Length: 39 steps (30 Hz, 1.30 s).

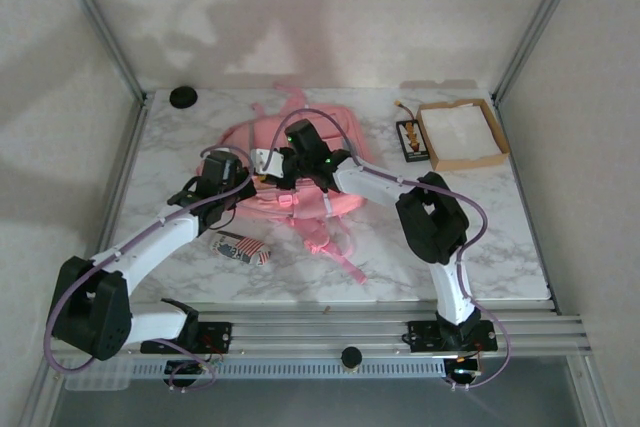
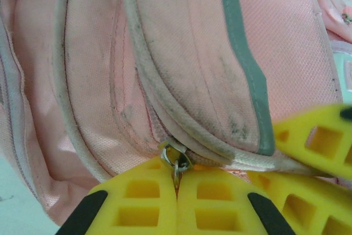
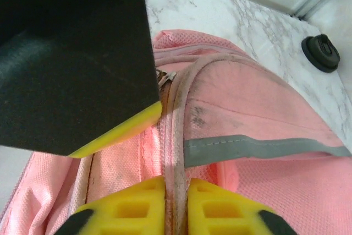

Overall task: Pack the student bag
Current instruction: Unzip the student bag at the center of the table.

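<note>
While left jaws pinch the metal zip pull (image 2: 176, 163) and right jaws clamp the pale piping (image 3: 176, 152) of the pink fabric backpack (image 3: 275, 191), unzipping probably needs steady drawing.

White marble-look tabletop (image 1: 500, 237), grey veining. Plain off-white textured panels all round: back wall (image 1: 330, 7), left wall (image 1: 50, 97), right wall (image 1: 600, 147). Aluminium posts (image 1: 100, 22) in both back corners, slotted aluminium rail (image 1: 340, 332) along near edge. Black round plug (image 1: 183, 97) at tabletop's back-left corner. Soft diffuse light, faint shadows on back wall.
</note>
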Available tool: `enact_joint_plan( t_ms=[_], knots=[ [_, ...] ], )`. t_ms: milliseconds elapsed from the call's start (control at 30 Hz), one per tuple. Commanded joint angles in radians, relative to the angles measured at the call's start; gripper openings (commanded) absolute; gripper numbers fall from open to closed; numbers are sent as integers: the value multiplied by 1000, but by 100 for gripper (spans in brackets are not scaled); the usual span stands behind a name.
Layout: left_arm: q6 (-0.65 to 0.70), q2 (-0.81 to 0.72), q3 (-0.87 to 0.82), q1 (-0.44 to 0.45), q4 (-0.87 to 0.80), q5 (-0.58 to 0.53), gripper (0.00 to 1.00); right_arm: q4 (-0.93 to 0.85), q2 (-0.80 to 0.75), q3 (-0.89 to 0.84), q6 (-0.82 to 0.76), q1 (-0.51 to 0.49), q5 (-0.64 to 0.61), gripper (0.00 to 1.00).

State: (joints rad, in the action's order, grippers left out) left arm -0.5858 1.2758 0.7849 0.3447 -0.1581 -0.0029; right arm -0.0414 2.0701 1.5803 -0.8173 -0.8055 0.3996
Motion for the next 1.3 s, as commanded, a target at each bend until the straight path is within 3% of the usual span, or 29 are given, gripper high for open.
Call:
enact_joint_plan(
  t_ms=[0,200,467,633,833,933,1100,1267],
  knots=[
    [13,-36,9,-16,-22,-56,0,0,-35,-14,-35,0,-5,1],
    [-57,-22,27,-92,-107,-119,0,30,-151,-138,-67,2,47,0],
    [-84,32,97,-171,-91,-173,0,1,-279,-284,-87,15,112,0],
    [-76,78,176,-222,-36,-84,0,-8,-332,-355,-54,64,131,0],
    [4,74,240,-222,-117,-57,0,-17,-321,-329,-50,80,89,0],
    [52,55,254,-222,-180,-54,0,-97,-263,-236,-45,91,64,0],
    [134,56,280,-209,-236,-2,0,-99,-262,-222,-49,83,104,0],
    [192,104,388,-114,-318,-11,0,-143,-232,-191,-63,50,47,0]
  ],
)
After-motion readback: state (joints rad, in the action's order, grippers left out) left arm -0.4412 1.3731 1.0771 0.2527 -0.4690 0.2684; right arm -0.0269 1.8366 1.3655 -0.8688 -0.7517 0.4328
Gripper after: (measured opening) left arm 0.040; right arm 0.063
